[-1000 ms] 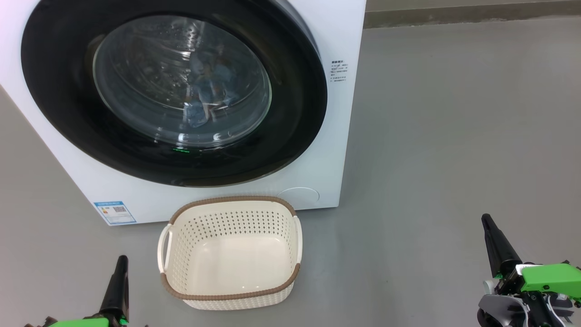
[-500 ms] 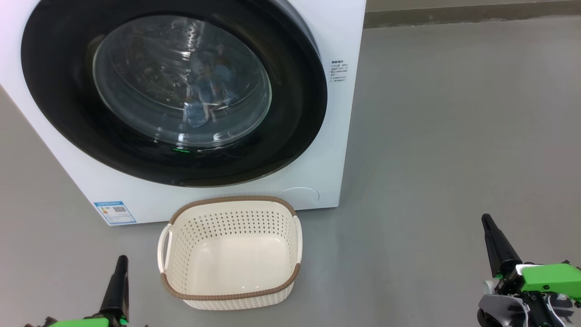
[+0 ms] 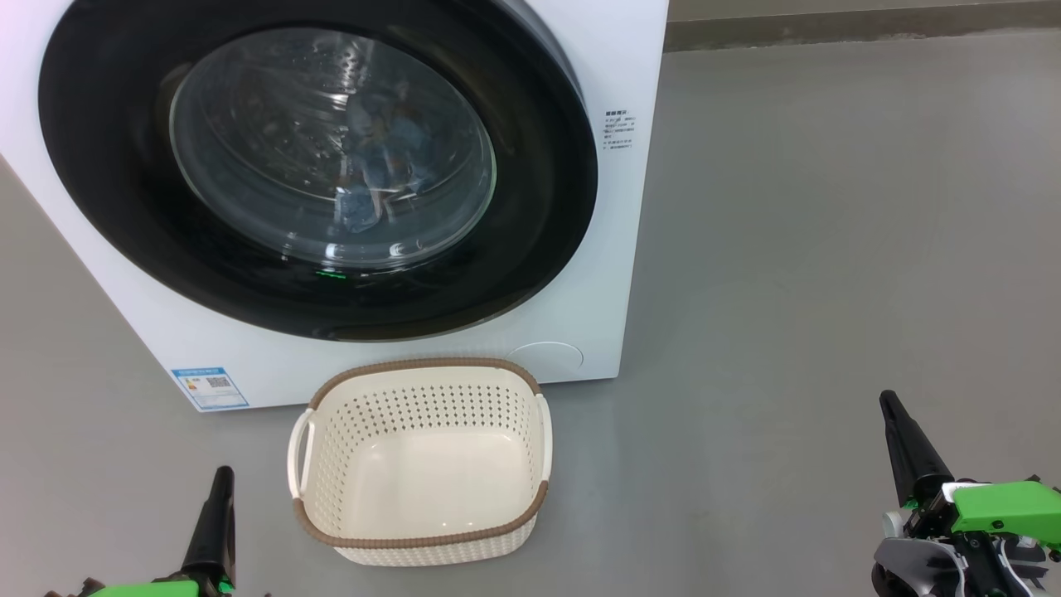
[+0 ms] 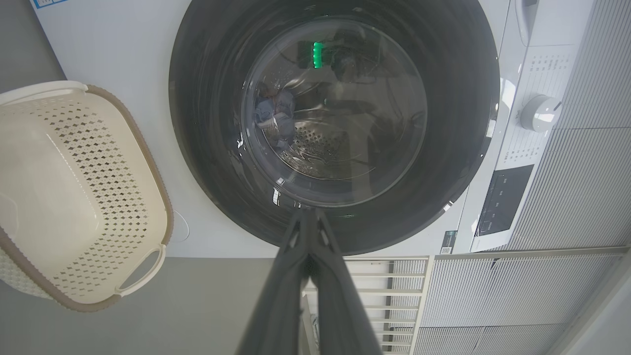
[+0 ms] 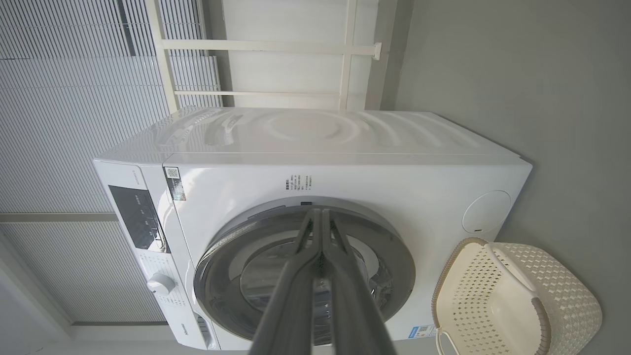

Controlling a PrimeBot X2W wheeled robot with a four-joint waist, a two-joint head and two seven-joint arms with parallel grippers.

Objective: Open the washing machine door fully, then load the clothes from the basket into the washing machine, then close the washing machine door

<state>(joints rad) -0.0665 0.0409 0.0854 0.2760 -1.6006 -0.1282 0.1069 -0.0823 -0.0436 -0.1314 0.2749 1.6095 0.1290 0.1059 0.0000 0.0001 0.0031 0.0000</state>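
Washing machine [image 3: 638, 274]: white front-loader on a grey floor [image 3: 829, 249].
Washing machine door [image 3: 547, 215]: black-rimmed, shut flat against the front.
Basket [image 3: 423, 541]: cream, brown-rimmed, on the floor just before the machine.
Clothes [image 3: 369, 203]: blue bundle inside the drum, behind the glass.
Left gripper [image 3: 222, 474], right gripper [image 3: 888, 400]: fingers pressed together, holding nothing, either side of the basket.

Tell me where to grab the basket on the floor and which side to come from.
Take the basket by its left side handle, coming down from above on the left. The handle is an open loop standing off the wall, thin enough to pinch, and nearest the left claw, which is shut and would need opening first.
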